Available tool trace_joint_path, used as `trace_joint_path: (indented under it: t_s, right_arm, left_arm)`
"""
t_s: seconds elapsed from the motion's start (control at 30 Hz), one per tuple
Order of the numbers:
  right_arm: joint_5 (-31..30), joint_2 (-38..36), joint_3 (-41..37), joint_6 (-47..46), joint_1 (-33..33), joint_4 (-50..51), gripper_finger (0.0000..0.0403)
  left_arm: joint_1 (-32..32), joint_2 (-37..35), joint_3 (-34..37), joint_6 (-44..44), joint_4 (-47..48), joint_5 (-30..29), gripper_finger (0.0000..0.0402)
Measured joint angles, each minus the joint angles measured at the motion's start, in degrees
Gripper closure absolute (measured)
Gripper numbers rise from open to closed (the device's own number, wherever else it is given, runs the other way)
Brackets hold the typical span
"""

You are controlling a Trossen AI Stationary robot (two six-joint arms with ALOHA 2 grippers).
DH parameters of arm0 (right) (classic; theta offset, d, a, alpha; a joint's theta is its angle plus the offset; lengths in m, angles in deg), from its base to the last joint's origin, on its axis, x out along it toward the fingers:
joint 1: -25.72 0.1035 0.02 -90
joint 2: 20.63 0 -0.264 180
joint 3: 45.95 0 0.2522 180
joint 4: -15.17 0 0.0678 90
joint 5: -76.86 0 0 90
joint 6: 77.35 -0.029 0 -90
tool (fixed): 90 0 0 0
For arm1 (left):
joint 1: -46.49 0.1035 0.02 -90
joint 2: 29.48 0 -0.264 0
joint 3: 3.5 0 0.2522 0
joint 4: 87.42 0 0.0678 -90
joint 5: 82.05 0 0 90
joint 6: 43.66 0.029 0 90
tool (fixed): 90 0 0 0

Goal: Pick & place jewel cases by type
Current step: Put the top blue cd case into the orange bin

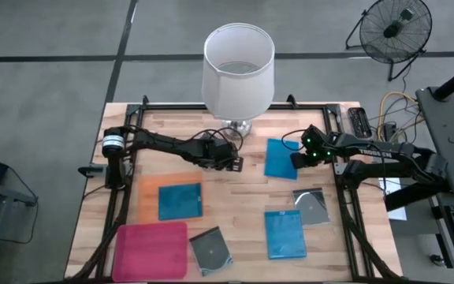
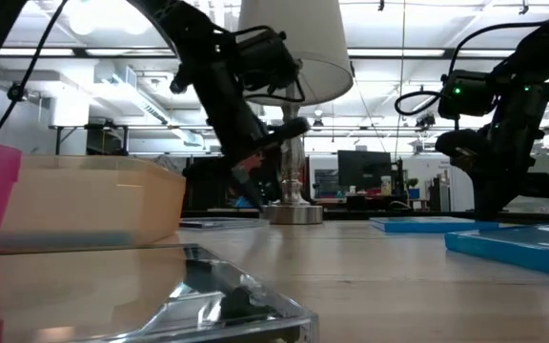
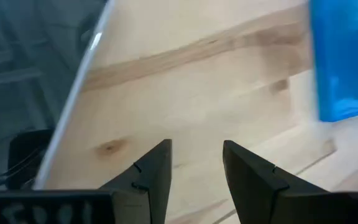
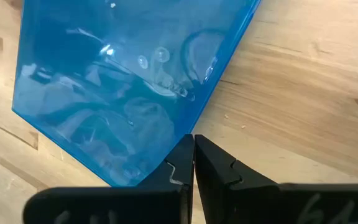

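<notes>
Resting flat, the thin, stiff, slippery bright blue plastic jewel case (image 4: 129, 87) needs an edge hold; right tool (image 4: 194, 163) is closed and empty, left tool (image 3: 194, 163) is open.

A lamp (image 1: 238, 67) stands at top centre of the table (image 1: 251, 197). Two trays (image 1: 150, 201) (image 1: 151, 249) sit lower left, one holding a jewel case (image 1: 180, 201). Five more cases lie centre and right, one (image 1: 280, 158) beside the right gripper (image 1: 295, 160).
</notes>
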Motion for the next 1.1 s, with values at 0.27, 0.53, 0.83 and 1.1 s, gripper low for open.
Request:
trace_joint_path:
  t_s: [0.27, 0.53, 0.83, 1.1]
  right_arm:
    - [0.21, 0.0, 0.0, -0.02, 0.0, -0.02, 0.0394]
    - [0.52, -0.02, 0.0, -0.48, 0.01, 0.04, 0.0394]
    - [0.58, -0.09, 0.02, -0.87, 0.02, 0.11, 0.0394]
    - [0.84, -0.09, 0.07, -0.93, 0.0, 0.17, 0.0394]
  left_arm:
    - [-0.1, 0.92, -1.45, 0.65, -5.79, -0.53, 0.0276]
    - [-1.05, 9.24, -10.18, 0.1, -7.01, 2.25, 0.0276]
    - [-0.06, 19.22, -24.2, 7.69, -6.37, 5.64, 0.0276]
    - [0.78, 21.29, -27.16, 9.11, -6.03, 8.58, 0.0275]
